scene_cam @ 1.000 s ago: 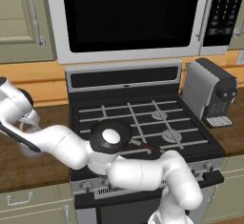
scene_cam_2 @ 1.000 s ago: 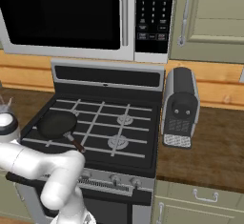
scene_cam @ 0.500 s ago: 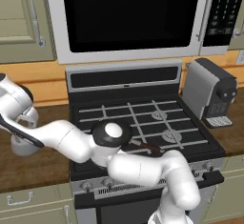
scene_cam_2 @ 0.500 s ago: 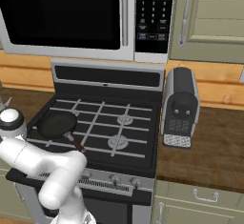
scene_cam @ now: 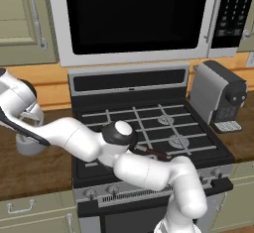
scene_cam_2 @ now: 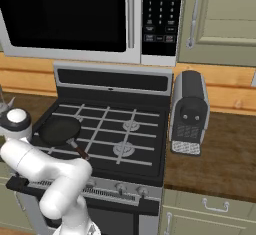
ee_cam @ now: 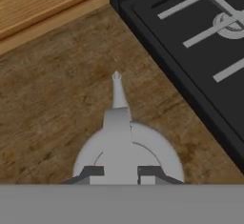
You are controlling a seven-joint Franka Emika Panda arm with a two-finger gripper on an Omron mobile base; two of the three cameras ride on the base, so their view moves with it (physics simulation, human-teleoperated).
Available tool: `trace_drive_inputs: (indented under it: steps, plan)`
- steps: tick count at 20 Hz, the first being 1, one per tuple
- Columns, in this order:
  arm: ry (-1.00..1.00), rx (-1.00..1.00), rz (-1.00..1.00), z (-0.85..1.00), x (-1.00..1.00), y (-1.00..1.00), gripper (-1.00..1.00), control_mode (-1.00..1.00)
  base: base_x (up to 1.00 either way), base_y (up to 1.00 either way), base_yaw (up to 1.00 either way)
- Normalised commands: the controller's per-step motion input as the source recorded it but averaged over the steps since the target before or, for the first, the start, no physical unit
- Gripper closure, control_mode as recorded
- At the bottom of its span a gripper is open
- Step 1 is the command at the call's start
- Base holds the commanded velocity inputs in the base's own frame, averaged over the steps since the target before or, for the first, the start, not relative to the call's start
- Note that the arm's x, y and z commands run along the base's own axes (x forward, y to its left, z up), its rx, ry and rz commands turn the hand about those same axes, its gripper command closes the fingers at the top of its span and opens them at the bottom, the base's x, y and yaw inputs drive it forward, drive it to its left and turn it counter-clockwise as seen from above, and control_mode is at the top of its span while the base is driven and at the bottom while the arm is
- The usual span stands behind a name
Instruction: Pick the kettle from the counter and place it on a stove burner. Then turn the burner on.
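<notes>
The silver-grey kettle (ee_cam: 126, 151) is just above the dark wood counter (ee_cam: 52, 104) left of the stove, its spout pointing away from the hand. My gripper (ee_cam: 120, 171) is right above it and shut on its arched handle, one dark tip on each side. From the left base view, the gripper (scene_cam: 26, 134) sits on top of the kettle (scene_cam: 30, 146) at the far left. The kettle no longer touches the counter. The nearest stove burner (ee_cam: 232, 25) lies to the right under light grey grate bars. Two more burners (scene_cam: 178, 142) (scene_cam_2: 131, 125) show on the stove's right half.
A black frying pan (scene_cam_2: 60, 130) lies on the stove's front left grate, its handle toward the knobs (scene_cam_2: 120, 187). A grey coffee machine (scene_cam_2: 189, 111) stands on the counter right of the stove. A microwave (scene_cam: 134, 16) hangs above, and the stove's raised edge (ee_cam: 157, 56) runs beside the kettle.
The hand has risen a little with the kettle and its jaws have closed on the handle. The kettle has moved up and a little to the right with the hand.
</notes>
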Motion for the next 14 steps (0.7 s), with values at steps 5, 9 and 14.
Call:
trace_drive_inputs:
  steps: [5, 9, 14]
  plan:
    - [-0.14, 0.00, 0.00, 0.05, -0.21, -0.47, 1.00, -1.00, 0.00, 0.00, 0.00]
    - [-0.16, 0.00, 0.00, 0.06, -0.26, -0.54, 1.00, -1.00, 0.00, 0.00, 0.00]
    - [-0.12, 0.01, 0.00, 0.00, -0.23, -0.67, 1.00, -1.00, 0.00, 0.00, 0.00]
